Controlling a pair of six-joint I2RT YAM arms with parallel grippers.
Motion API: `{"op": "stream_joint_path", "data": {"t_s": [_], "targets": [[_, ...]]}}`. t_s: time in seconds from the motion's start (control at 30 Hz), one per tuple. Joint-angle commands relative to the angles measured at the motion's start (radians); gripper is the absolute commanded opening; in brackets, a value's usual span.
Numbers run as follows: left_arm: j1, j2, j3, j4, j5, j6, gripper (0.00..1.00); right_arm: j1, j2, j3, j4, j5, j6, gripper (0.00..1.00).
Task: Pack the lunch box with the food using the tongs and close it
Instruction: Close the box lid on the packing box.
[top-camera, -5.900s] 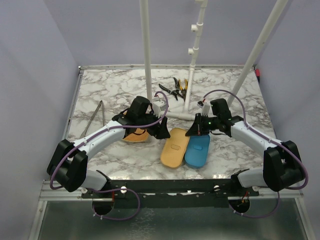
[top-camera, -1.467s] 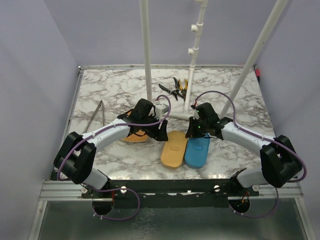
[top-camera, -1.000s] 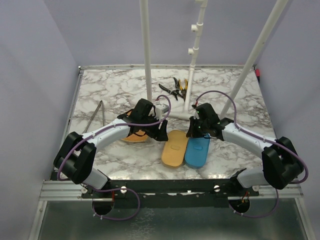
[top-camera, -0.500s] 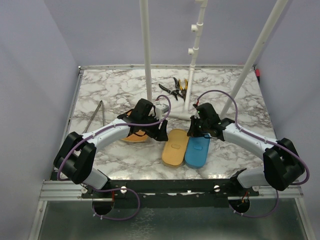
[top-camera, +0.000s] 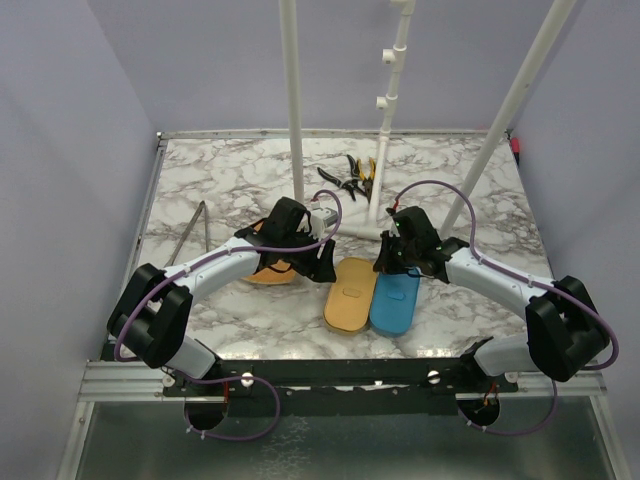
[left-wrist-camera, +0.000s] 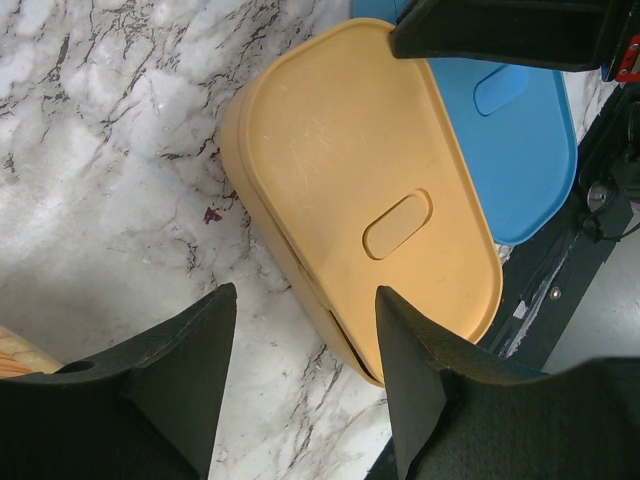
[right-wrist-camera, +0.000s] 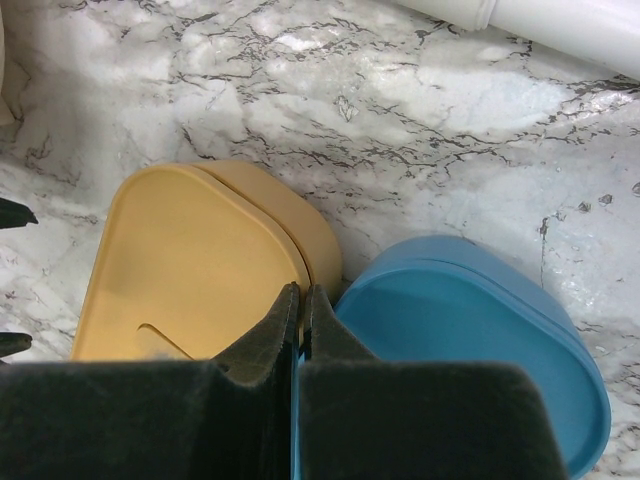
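Note:
The yellow lunch box (top-camera: 349, 296) lies near the table's front with its lid on; a narrow gap shows at one end of the lid (left-wrist-camera: 360, 180). A blue box part (top-camera: 396, 301) lies against its right side. My left gripper (left-wrist-camera: 305, 292) is open just above the table, one finger over the marble and the other over the yellow lid's edge. My right gripper (right-wrist-camera: 302, 295) is shut and empty, its tips over the seam between the yellow lid (right-wrist-camera: 185, 255) and the blue part (right-wrist-camera: 470, 340). The grey tongs (top-camera: 190, 235) lie far left. No food shows.
Black-and-yellow pliers (top-camera: 352, 177) lie at the back centre. White poles (top-camera: 293, 110) rise from a base between the arms (right-wrist-camera: 540, 22). A wood-coloured flat piece (top-camera: 268, 273) sits under my left wrist. The table's front edge runs just below the boxes.
Since about six seconds ago both arms have drawn in a little toward the boxes. Over the last second nothing has visibly moved.

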Motion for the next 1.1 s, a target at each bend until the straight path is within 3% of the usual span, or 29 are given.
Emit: {"op": "stream_joint_path", "data": {"t_s": [0.0, 0.1, 0.27, 0.37, 0.73, 1.07], "targets": [[-0.003, 0.004, 0.007, 0.004, 0.004, -0.002, 0.59, 0.002, -0.013, -0.012, 0.017, 0.018, 0.024, 0.01], [-0.003, 0.006, 0.009, 0.003, 0.008, -0.003, 0.59, 0.002, -0.023, -0.008, -0.008, 0.013, 0.038, 0.09], [-0.003, 0.006, 0.008, 0.003, 0.013, -0.003, 0.59, 0.002, -0.049, 0.006, -0.053, 0.027, 0.045, 0.33], [-0.004, 0.006, 0.008, 0.003, 0.013, -0.004, 0.59, 0.002, -0.066, 0.014, -0.071, 0.040, 0.044, 0.40], [-0.010, 0.005, -0.017, 0.003, 0.020, -0.013, 0.59, 0.028, -0.152, 0.014, -0.140, -0.036, 0.157, 0.42], [-0.012, 0.022, -0.016, 0.003, 0.003, -0.028, 0.59, 0.191, -0.148, 0.006, -0.209, 0.016, 0.342, 0.37]]}}
